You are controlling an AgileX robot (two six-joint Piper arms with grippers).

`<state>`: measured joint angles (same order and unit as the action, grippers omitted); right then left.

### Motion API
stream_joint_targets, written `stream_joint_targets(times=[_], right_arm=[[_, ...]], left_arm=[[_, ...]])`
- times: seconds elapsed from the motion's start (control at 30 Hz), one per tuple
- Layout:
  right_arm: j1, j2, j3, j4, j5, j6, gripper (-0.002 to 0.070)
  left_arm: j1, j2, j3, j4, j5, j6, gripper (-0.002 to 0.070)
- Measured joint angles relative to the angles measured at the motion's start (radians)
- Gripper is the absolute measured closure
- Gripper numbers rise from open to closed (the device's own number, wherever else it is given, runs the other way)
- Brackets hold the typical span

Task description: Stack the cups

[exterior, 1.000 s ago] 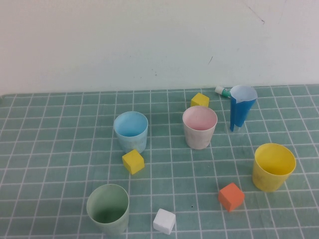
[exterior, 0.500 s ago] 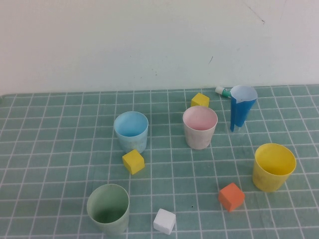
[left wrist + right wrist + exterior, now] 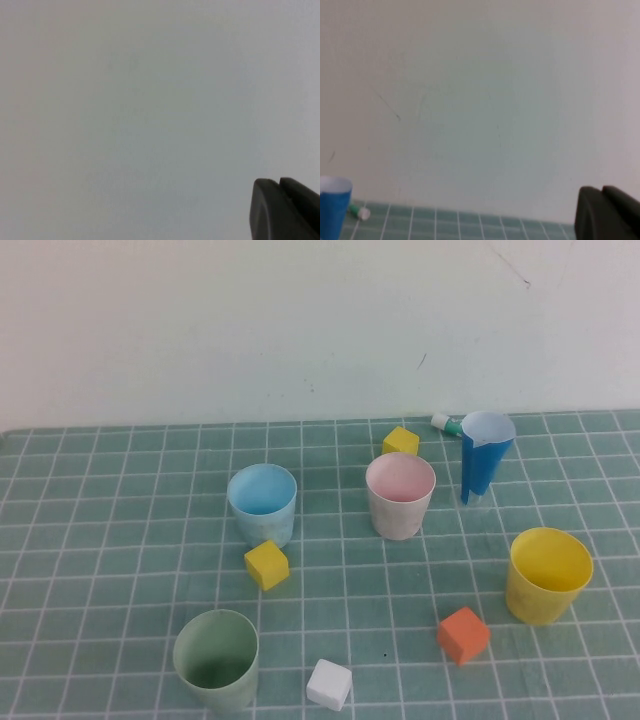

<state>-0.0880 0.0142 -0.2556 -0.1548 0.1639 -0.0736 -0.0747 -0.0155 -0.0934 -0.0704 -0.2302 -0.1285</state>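
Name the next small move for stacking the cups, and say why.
Probably bring the left gripper, off the high view and facing the wall, down over the green cup. All five cups stand apart and upright; blue, pink and green are untouched. The right gripper also faces the wall.

We take this for a lab-type test bench, not a home: bare white wall (image 3: 300,330) w/ scuffs, green grid mat (image 3: 100,540) as tabletop, plastic cups & foam cubes laid out as props.
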Motion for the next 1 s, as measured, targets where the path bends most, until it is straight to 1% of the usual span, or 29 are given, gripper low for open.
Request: stream_joint_targets(times=[0.07,0.2,0.27,0.37,0.53,0.63,0.73,0.8,0.9,1.0], right_arm=[[0.0,0.052,-0.075,0.0,0.097,-0.009,0.0679],[0.0,0.214,-0.165,0.059,0.268,-0.092,0.0679],[0.0,0.304,-0.183,0.132,0.317,-0.185,0.0679],[0.0,0.415,-0.185,0.271,0.348,-0.346,0.0679],[0.0,0.527,-0.185,0.506,0.357,-0.612,0.0679],[0.0,0.568,-0.185,0.597,0.382,-0.732,0.0679],[0.0,0.589,-0.185,0.636,0.394,-0.795,0.0679],[0.0,0.59,-0.185,0.64,0.397,-0.814,0.0679],[0.0,0.59,-0.183,0.647,0.397,-0.824,0.0679],[0.0,0.59,-0.171,0.653,0.397,-0.828,0.0679]], left_arm=[[0.0,0.014,-0.112,0.0,0.196,0.009,0.0677],[0.0,0.124,-0.313,0.026,0.455,0.015,0.0677],[0.0,0.205,-0.381,0.037,0.571,0.015,0.0677],[0.0,0.345,-0.452,0.039,0.7,0.015,0.0677],[0.0,0.616,-0.546,-0.029,0.915,0.092,0.0677],[0.0,0.775,-0.614,-0.085,0.999,0.17,0.0677],[0.0,0.907,-0.666,-0.154,1.025,0.259,0.0677],[0.0,0.991,-0.689,-0.216,1.025,0.344,0.0677],[-0.007,1.103,-0.698,-0.298,1.025,0.428,0.0677],[-0.044,1.191,-0.698,-0.3,1.019,0.459,0.0676]])
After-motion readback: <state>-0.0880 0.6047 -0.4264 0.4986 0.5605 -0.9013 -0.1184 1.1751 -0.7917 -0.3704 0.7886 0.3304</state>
